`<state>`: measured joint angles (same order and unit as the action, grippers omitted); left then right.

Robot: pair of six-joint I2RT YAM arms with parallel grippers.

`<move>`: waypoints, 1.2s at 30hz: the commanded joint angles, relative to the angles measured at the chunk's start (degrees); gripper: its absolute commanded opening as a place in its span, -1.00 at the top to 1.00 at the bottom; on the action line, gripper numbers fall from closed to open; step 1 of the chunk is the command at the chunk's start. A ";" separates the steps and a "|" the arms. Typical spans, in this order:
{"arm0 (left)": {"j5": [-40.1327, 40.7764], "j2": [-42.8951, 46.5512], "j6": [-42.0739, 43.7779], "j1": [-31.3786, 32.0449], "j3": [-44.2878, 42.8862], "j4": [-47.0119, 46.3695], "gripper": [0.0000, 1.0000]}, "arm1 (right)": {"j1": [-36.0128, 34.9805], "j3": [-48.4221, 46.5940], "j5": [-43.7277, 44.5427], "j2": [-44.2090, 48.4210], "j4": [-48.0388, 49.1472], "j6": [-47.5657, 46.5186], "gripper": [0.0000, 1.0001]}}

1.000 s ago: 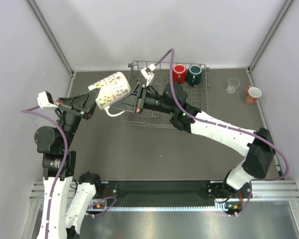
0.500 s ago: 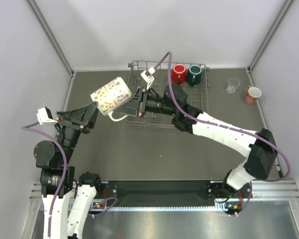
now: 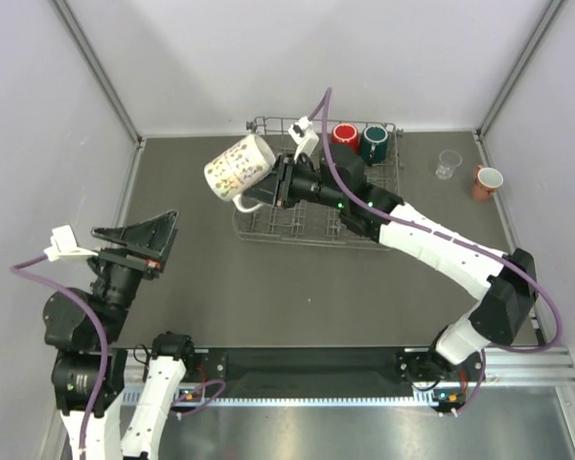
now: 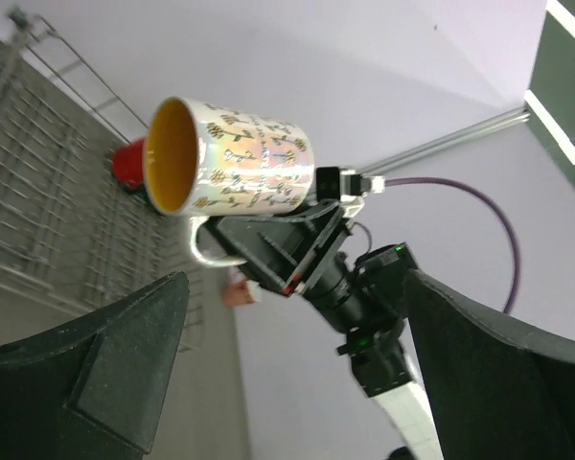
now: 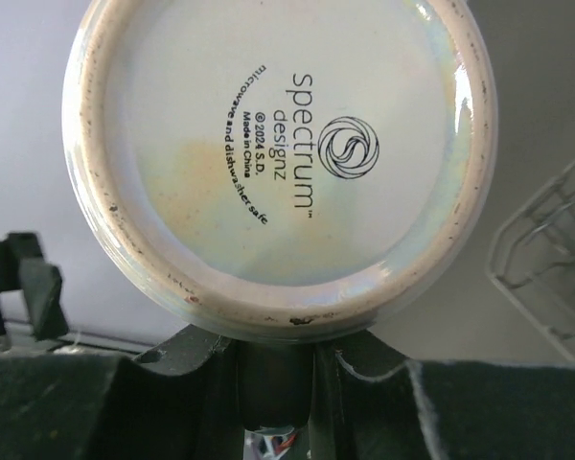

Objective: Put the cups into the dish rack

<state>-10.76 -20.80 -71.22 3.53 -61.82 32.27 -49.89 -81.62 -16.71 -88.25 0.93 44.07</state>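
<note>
The white speckled mug (image 3: 238,166) with its orange inside (image 4: 172,155) hangs on its side in the air at the left end of the dish rack (image 3: 316,225). My right gripper (image 3: 276,184) is shut on its handle (image 5: 273,379); the right wrist view is filled by the mug's base (image 5: 278,163). My left gripper (image 3: 161,236) stands wide open, well clear to the near left, with nothing between its fingers (image 4: 96,383). A red mug (image 3: 344,140) and a dark green mug (image 3: 375,144) sit in the rack's far right part. The clear glass (image 3: 448,164) and the salmon-pink mug (image 3: 486,181) stand on the table to the right.
The grey wire rack's raised sides (image 4: 38,192) run along the back of the dark table (image 3: 201,278). White walls and metal frame posts (image 3: 101,72) close in the left, back and right. The right arm (image 3: 431,251) stretches diagonally across the table's right half.
My left gripper opened, let go of the speckled mug and drew back to the near left. The right gripper, keeping hold of the handle, carried the mug right and farther back, toward the rack.
</note>
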 commanded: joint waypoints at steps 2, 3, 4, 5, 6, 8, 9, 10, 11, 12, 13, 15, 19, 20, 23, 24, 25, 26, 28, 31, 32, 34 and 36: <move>3.64 -1.61 13.20 0.25 -6.36 12.61 -0.98 | 3.21 -10.74 4.22 -0.95 2.25 -8.81 1.00; 3.82 -1.70 14.69 0.25 -6.99 14.12 -0.98 | 3.39 -12.05 6.49 -1.92 -0.72 -10.22 1.00; 3.91 -1.70 17.40 0.25 -7.52 15.09 -0.98 | 3.57 -15.11 7.91 -3.93 -3.62 -11.80 1.00; 3.74 -1.62 18.74 0.25 -8.31 15.80 -0.98 | 3.66 -16.80 9.49 -4.99 -5.39 -15.39 1.00; 3.47 -1.70 21.19 0.25 -8.66 16.85 -0.97 | 3.66 -19.95 13.42 -6.14 -7.50 -17.25 1.00; 3.29 -1.61 23.40 0.25 -9.63 18.00 -0.96 | 3.83 -22.16 16.44 -9.48 -10.59 -21.63 1.00; 3.12 -1.79 24.28 0.25 -9.81 18.61 -0.96 | 3.83 -23.48 21.06 -10.62 -11.29 -22.97 1.00; 2.42 -1.79 26.29 0.25 -10.07 18.70 -0.96 | 3.92 -26.62 22.84 -13.59 -13.21 -24.11 1.00; 2.24 -1.88 27.18 0.25 -10.16 18.79 -0.95 | 4.01 -28.40 25.91 -15.10 -13.93 -26.73 1.00; 2.15 -1.97 28.84 0.25 -10.25 19.31 -0.95 | 4.10 -31.72 27.59 -16.68 -14.37 -28.06 1.00; 2.06 -2.31 29.64 0.25 -10.33 19.49 -0.95 | 4.10 -33.32 29.09 -19.65 -14.72 -29.47 1.00; 1.71 -2.58 31.66 0.25 -10.51 20.37 -0.94 | 4.45 -38.23 32.87 -22.74 -15.25 -32.64 1.00; 1.18 -3.72 34.56 0.25 -11.04 21.69 -0.94 | 5.85 -47.01 34.72 -32.39 -16.48 -35.89 1.00; 1.27 -3.81 35.09 0.25 -11.13 21.95 -0.94 | 6.38 -48.61 35.25 -34.08 -16.66 -37.64 1.00; 1.62 -4.78 37.03 0.34 -11.57 22.92 -0.94 | 7.78 -53.37 37.62 -39.53 -16.84 -39.50 1.00; 1.88 -5.04 37.99 0.25 -11.65 23.18 -0.94 | 8.40 -54.77 37.63 -40.68 -16.84 -39.16 1.00; 1.89 -5.48 38.52 0.25 -11.74 23.27 -0.94 | 9.01 -55.22 37.89 -42.52 -16.84 -38.72 1.00; 2.24 -5.74 39.48 0.34 -11.74 23.62 -0.94 | 10.15 -55.92 38.07 -44.01 -16.66 -38.63 1.00; 2.59 -6.18 40.45 0.25 -11.74 23.89 -0.94 | 11.12 -56.10 38.42 -45.25 -15.79 -39.76 1.00; 3.03 -6.89 41.60 0.25 -11.13 23.89 -0.94 | 12.09 -56.19 36.05 -47.45 -13.33 -41.43 1.00; 3.03 -7.06 41.69 0.25 -10.95 23.72 -0.94 | 12.10 -56.54 36.65 -48.15 -13.06 -41.96 1.00; 3.03 -7.24 41.69 0.25 -10.25 23.19 -0.93 | 12.88 -58.38 37.10 -50.52 -12.71 -42.32 1.00; 3.29 -7.33 41.60 0.25 -9.72 23.01 -0.93 | 13.50 -58.91 38.41 -52.10 -12.27 -42.23 1.00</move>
<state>-8.03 -27.31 -31.35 3.55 -71.90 56.27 -36.60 -134.06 18.72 -140.99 -22.81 3.51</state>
